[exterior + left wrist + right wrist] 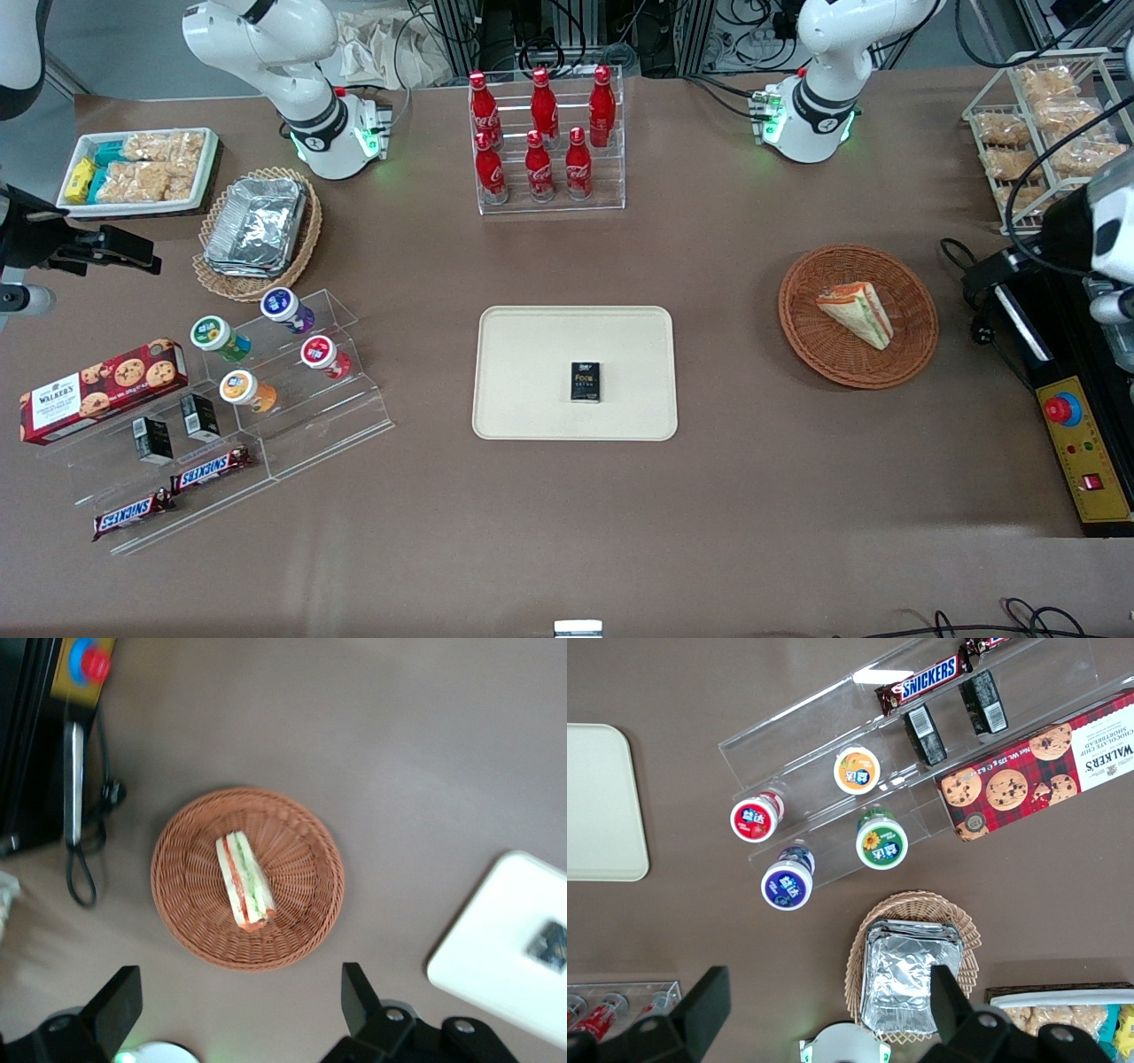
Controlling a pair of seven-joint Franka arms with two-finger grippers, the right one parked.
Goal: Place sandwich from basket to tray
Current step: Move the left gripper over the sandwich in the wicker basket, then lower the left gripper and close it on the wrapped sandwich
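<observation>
The sandwich [858, 312] is a wrapped wedge with green and red filling. It lies in the round reddish-brown basket [797, 328] toward the working arm's end of the table. The cream tray [532, 354] lies flat at mid-table, well apart from the basket, with a small black box [585, 382] on it. In the left wrist view my gripper [237, 1001] hangs open high above the table, and nothing is between its fingers [354, 997]. It is beside the basket [186, 930], outside the rim. The sandwich [244, 881] and a corner of the tray [496, 948] show below.
A yellow control box with a red button [1083, 443] and loose cables [966, 266] lie beside the basket. A wire rack of snack packets [1036, 124] stands farther from the camera. A rack of red bottles [545, 142] stands farther than the tray.
</observation>
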